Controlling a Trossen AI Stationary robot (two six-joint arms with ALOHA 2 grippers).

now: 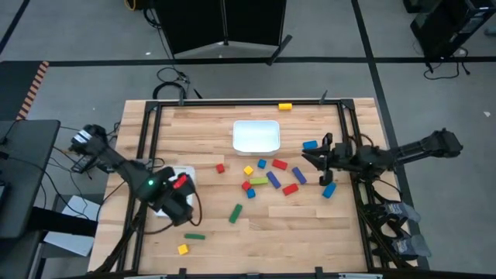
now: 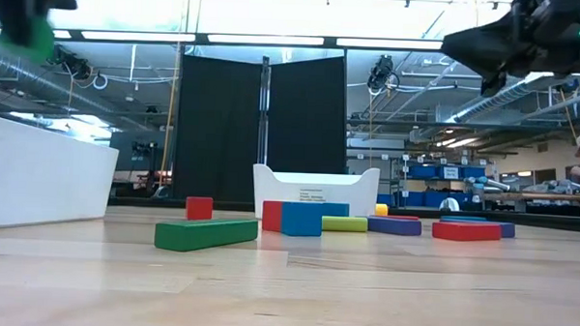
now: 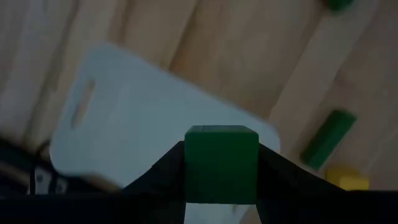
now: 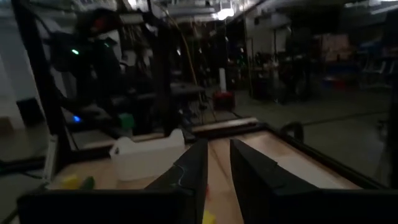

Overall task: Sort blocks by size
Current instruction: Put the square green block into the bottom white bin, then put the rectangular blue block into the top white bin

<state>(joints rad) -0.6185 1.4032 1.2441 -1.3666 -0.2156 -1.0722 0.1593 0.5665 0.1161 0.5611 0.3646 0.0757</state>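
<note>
A big wooden bench [image 1: 256, 232] is carrying everything. Two white trays are sitting on it: one tray [image 1: 256, 136] near the far side in the middle, and another tray [image 3: 143, 124] at the left, right under the left arm. The left gripper [image 3: 221, 163] is hanging over that left tray, and its fingers [image 3: 163, 168] are pinching a green block [image 3: 221, 163]. The right gripper [image 1: 316, 161] is hanging in the air above the right side of the bench, and its fingers [image 4: 249, 174] are sitting close together with a thin gap between them and nothing in it. The other blocks [image 1: 271, 180] are lying mostly in a loose bunch in the middle of the bench, red, blue, green and yellow. A long green bar [image 1: 235, 214] is lying a bit nearer, another green bar [image 1: 194, 235] is lying near the front left, and a small yellow cube [image 1: 183, 249] is sitting just beside it. One yellow block [image 1: 285, 106] is resting alone on the far edge of the bench.
</note>
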